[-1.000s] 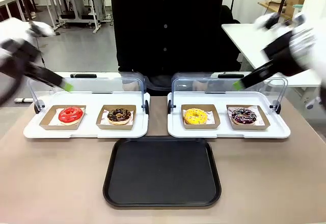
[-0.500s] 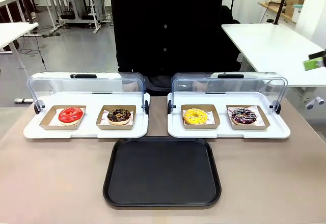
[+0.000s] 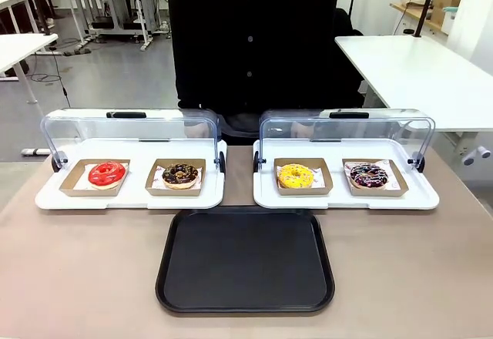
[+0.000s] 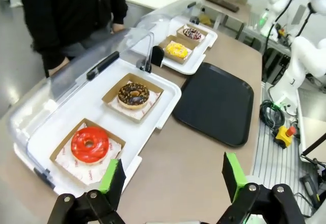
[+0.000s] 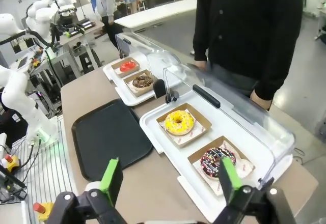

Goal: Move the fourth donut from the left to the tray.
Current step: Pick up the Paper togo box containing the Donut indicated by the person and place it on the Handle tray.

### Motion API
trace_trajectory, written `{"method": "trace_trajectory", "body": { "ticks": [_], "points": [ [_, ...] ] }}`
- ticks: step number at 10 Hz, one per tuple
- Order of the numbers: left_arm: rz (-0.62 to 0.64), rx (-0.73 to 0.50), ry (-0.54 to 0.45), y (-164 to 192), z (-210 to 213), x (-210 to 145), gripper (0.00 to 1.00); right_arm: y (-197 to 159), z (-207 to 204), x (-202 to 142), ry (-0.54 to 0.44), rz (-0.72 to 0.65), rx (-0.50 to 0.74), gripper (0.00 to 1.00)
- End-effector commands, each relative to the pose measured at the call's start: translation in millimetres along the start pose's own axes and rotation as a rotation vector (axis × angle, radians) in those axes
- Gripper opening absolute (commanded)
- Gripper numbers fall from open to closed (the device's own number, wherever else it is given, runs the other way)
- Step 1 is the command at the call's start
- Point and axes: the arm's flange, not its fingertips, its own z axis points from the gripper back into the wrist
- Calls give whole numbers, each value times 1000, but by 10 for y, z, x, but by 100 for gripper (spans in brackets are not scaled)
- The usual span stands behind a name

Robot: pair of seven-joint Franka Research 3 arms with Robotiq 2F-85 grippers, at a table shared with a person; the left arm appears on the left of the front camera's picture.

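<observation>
My left gripper (image 4: 171, 170) stands wide open, green pads far apart, holding nothing. My right gripper (image 5: 169, 175) is spread just as wide and is empty too.

Through my right wrist, the fourth donut (image 5: 217, 162) lies close ahead of my jaws, between the pads and nearer the right-hand one. It sits in its brown box (image 5: 239, 155) on a white display tray (image 5: 148, 123). The yellow donut (image 5: 178, 121) is one box farther ahead. The tray (image 5: 109, 135) lies ahead of my left-hand pad, bare. A hand (image 5: 261, 101) of the person shows beyond the raised clear lid (image 5: 239, 117).

Through my left wrist, the red donut (image 4: 89, 143) sits just ahead of my left-hand pad, with the chocolate donut with crumbs (image 4: 133, 94) beyond it. The fourth donut is far ahead in the last box of the row, well apart from these jaws. The tray stretches ahead of my right-hand pad.

The front view sets the row square-on across the table (image 3: 69, 277). Two boxes are on each display tray, and the tray lies just beside their near edges, below the gap between them. A black handle tops each lid, and the person stands at the far side.

Counted: four donuts, four brown boxes, two white display trays, two clear lids, one tray.
</observation>
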Motion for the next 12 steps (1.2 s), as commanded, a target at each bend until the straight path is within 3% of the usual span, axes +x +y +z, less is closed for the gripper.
{"method": "trace_trajectory", "body": {
  "ticks": [1, 12],
  "points": [
    [-43, -22, -36, -38, -134, 51, 100, -53, -33, 3, -15, 19, 18, 100],
    [1, -25, -8, -34, -256, 77, 100, -74, -59, -79, -20, -30, 18, 100]
  ]
}}
